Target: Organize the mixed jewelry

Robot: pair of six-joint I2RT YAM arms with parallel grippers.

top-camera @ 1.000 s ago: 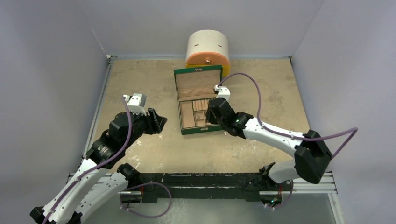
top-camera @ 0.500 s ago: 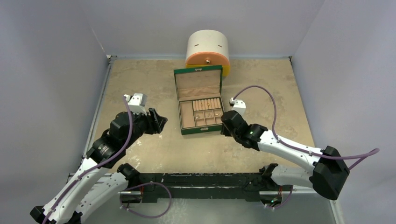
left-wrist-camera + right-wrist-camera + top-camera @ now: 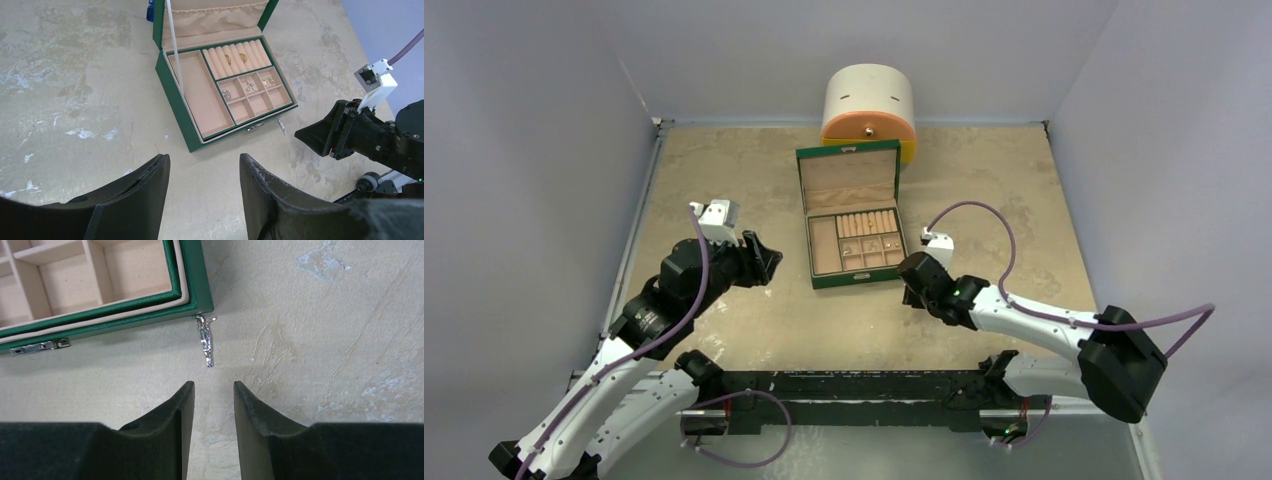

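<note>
The right gripper (image 3: 213,390) is seen with jaws apart and empty, near the silvery piece (image 3: 206,342). Being thin and flat, the piece could be shoved against the green box (image 3: 194,280) and missed.

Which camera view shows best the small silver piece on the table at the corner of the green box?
The right wrist view: the silver piece is large and sharp there, at the corner of the green box. The left wrist view shows it only as a thin sliver. The top external view does not resolve it.

Robot lab cell: bare grey walls (image 3: 524,150), mottled table (image 3: 724,180), alu rail (image 3: 864,385) w/ cabling (image 3: 984,215).
</note>
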